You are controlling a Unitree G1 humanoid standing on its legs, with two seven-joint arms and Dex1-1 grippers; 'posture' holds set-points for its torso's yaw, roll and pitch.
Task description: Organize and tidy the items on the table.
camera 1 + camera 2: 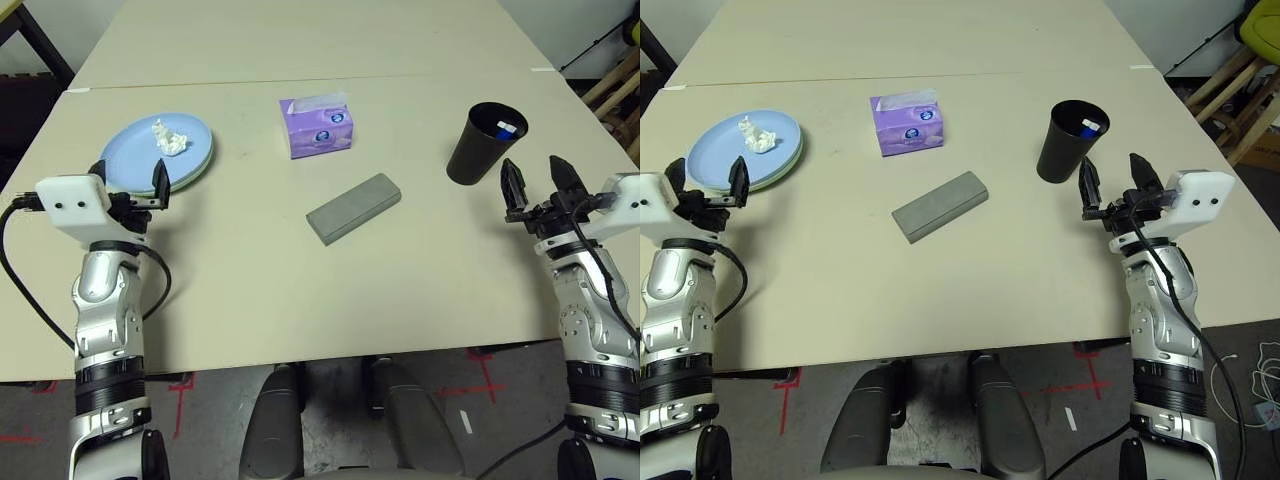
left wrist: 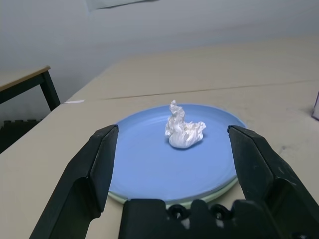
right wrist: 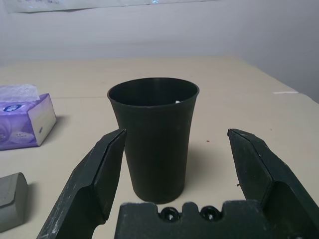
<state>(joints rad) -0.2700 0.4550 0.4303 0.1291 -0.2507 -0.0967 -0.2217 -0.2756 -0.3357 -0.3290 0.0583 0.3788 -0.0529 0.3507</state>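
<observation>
The pale beige bench [image 1: 420,290] carries everything, and most of it looks sorted. At the robot's far left the light blue plate [image 1: 135,150] sits stacked on the pale green plate [image 1: 196,170], whose rim peeks out beneath. The purple tissue box [image 1: 318,124] stands mid-bench toward the far side. Just nearer, the grey glasses case [image 1: 353,208] lies closed and angled. The black cup [image 1: 485,143] stands upright on the right, the blue-white pen [image 1: 504,128] already inside it. The crumpled white tissue [image 1: 169,137] rests on the blue plate; clearing it appears to be what remains. The left gripper [image 1: 128,185], fingers spread apart, holds nothing beside the plates; the right gripper [image 1: 541,180], likewise spread, faces the cup without touching it.
</observation>
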